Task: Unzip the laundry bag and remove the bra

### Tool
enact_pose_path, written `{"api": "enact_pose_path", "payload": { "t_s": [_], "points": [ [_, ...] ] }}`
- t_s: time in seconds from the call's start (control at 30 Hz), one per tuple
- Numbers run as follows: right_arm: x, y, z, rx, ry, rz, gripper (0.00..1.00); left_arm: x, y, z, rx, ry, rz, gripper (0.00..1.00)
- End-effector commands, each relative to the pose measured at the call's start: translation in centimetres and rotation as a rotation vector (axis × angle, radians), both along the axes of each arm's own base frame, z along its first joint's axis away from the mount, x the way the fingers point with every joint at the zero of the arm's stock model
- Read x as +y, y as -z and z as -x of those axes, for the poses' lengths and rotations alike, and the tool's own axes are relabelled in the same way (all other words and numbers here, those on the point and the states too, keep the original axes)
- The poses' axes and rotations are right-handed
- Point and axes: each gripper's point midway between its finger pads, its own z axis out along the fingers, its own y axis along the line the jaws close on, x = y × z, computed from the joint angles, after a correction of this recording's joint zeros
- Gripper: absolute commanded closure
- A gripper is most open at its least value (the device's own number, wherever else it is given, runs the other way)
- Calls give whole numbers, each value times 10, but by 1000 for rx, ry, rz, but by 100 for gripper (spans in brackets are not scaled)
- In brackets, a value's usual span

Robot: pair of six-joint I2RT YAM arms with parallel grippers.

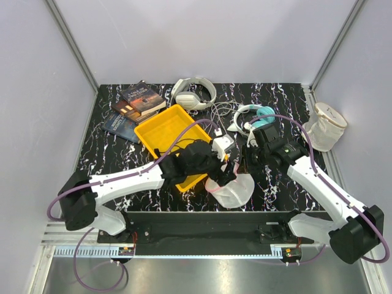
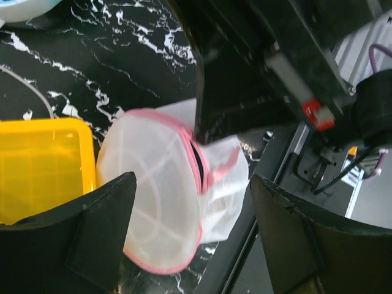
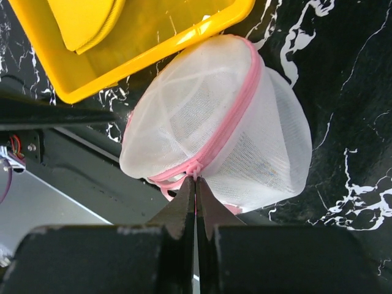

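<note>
Unzipping is the step in hand: the right gripper [image 3: 195,187] is pinched shut on the small pink zipper pull [image 3: 195,166] of the round white mesh laundry bag with a pink rim [image 3: 208,110], which lies on the black marbled surface [image 3: 343,92] just ahead of its tips, beside the bright yellow plastic tray [image 3: 184,38]. The left gripper [image 2: 190,184] stands wide and holds nothing, the bag lying ahead between its spread fingers; the bra cannot be made out through the mesh. The next move, I judge, calls for the left gripper to steady the bag while the right draws the pull along the pink seam.
</note>
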Motion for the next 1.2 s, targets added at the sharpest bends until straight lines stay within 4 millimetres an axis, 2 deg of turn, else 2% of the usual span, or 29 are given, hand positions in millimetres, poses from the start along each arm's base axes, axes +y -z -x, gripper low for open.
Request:
{"api": "enact_pose_path", "payload": {
  "t_s": [0.0, 0.27, 0.3, 0.37, 0.47, 0.5, 0.57, 0.6, 0.63, 0.97, 1.17],
  "points": [
    [9, -18, 14, -3, -44, -67, 100, -23, -14, -6, -3, 11, 68, 22],
    [8, -26, 13, -20, -34, -75, 100, -27, 5, -4, 33, 25, 36, 40],
    [8, -26, 13, -20, -33, -76, 100, -27, 7, -3, 36, 26, 31, 45],
    [9, -26, 12, -21, -33, -75, 100, -28, 7, -3, 34, 27, 46, 49],
    [9, -26, 12, -18, -31, -74, 100, -29, 11, -1, 44, 35, 49, 62],
    [8, -26, 13, -17, -32, -73, 100, -30, 11, 0, 45, 40, 52, 74],
    [8, -26, 12, -18, -26, -72, 100, -30, 13, 0, 49, 42, 51, 86],
    [8, -26, 12, -18, -22, -70, 100, -30, 15, 0, 51, 43, 48, 95],
    [7, -25, 12, -16, -17, -67, 100, -30, 16, 0, 53, 44, 46, 98],
    [-11, -11, -3, -16, 101, 44, 100, -25, 24, 10, 50, 92, 35, 100],
    [-22, -3, -13, -16, 150, 106, 100, -17, 31, 23, 37, 142, 20, 100]
  ]
}}
